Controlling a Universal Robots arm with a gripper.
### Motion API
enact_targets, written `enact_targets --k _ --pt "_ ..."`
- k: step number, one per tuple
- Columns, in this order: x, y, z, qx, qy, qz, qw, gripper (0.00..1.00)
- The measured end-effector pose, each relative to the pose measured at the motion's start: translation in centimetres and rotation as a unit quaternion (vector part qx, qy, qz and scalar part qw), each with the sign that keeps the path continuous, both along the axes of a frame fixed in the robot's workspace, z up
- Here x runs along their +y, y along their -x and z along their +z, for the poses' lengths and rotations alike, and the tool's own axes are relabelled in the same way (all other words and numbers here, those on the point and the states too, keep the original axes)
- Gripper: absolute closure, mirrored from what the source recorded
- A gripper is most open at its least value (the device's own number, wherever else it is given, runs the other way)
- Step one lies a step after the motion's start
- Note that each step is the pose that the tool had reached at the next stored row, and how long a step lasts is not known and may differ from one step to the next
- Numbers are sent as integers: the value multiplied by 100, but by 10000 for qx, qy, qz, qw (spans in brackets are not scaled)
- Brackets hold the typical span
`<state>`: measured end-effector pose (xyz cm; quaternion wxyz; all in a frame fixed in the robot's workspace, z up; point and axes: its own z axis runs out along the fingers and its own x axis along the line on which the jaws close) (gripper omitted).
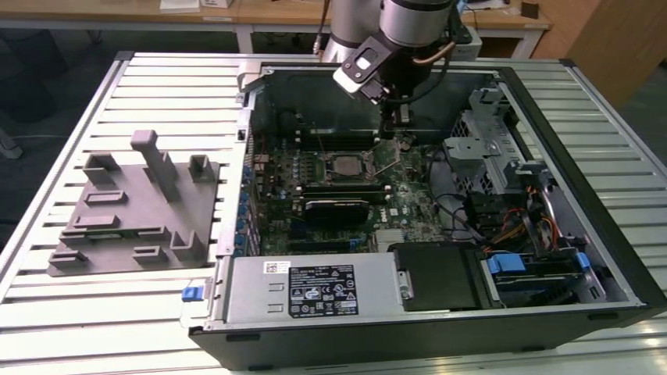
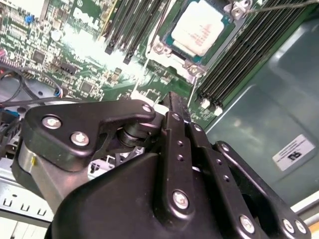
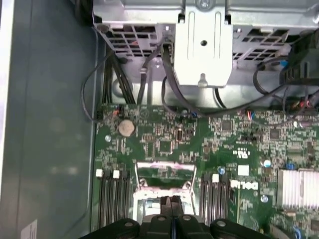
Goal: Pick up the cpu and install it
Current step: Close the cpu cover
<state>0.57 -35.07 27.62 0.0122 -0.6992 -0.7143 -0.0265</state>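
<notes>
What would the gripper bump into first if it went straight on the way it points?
Most likely the board just beside the socket where the cpu sits. The gripper, jaws shut, points down there; depth is unclear, so it might catch the socket's frame instead.

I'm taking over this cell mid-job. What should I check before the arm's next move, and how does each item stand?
1. cpu in the socket: ok, it lies inside it.
2. gripper empty: ok, shut on nothing.
3. gripper clear of the cpu: ok, they are apart.
4. socket clamped shut: cannot tell.
</notes>
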Motion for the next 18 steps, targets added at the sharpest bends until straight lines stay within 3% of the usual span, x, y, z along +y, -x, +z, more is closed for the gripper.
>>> enact_targets --k 18 --pt "2 -122 -54 0 1 0 10000 89"
